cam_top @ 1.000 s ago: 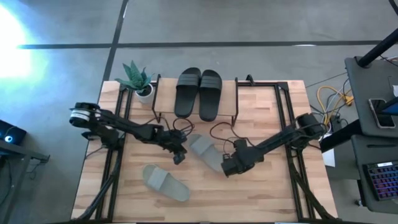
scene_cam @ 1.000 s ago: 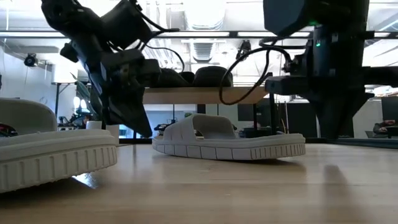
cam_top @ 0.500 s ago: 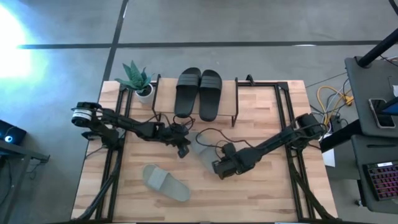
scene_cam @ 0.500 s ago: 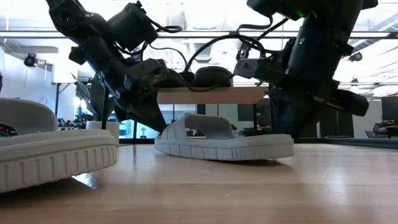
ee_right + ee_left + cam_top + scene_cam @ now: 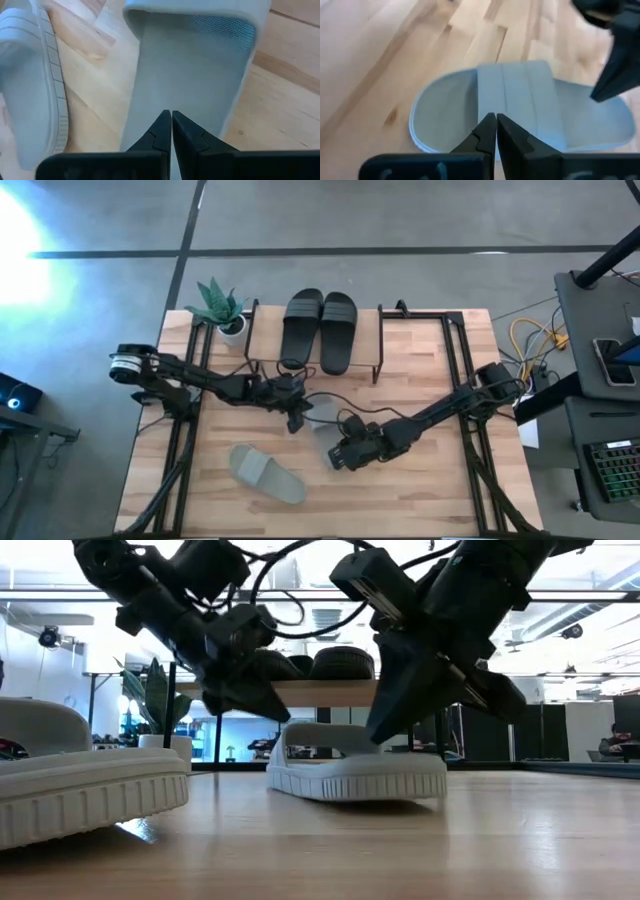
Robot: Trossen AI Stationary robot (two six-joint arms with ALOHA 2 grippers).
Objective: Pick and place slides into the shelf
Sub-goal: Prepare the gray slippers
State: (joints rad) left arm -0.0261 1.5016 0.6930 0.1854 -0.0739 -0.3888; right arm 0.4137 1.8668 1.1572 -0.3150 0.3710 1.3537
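One light grey slide [image 5: 324, 432] lies sole-down at mid-table, largely covered by both arms; its strap [image 5: 517, 100] faces up. My left gripper [image 5: 496, 117] is shut and hovers over that strap, at the toe end in the low view [image 5: 278, 712]. My right gripper [image 5: 171, 114] is shut over the footbed behind the strap. The second grey slide [image 5: 268, 473] rests flat near the front edge. The black pair [image 5: 320, 328] sits on the shelf's top board [image 5: 320, 693]. My left gripper is right over the grey slide's strap; whether it touches cannot be told. My right gripper's shut fingertips [image 5: 601, 92] meet the footbed [image 5: 185, 75] on the heel side of the strap, slanting down from the table's right and far side. The slide stays flat on the table.
A potted plant [image 5: 220, 305] stands at the far left corner beside the shelf [image 5: 365, 330]. Black frame rails run along both table sides [image 5: 465, 370]. Cables [image 5: 345, 395] loop between the shelf and the grippers. Bare wood lies at the near right [image 5: 430, 490].
My right gripper has travelled toward the table's left and a little toward the near edge, ending over the middle grey slide. My left gripper has shifted slightly right toward the same slide. The slide has turned about on the table and slid a little toward the near edge.
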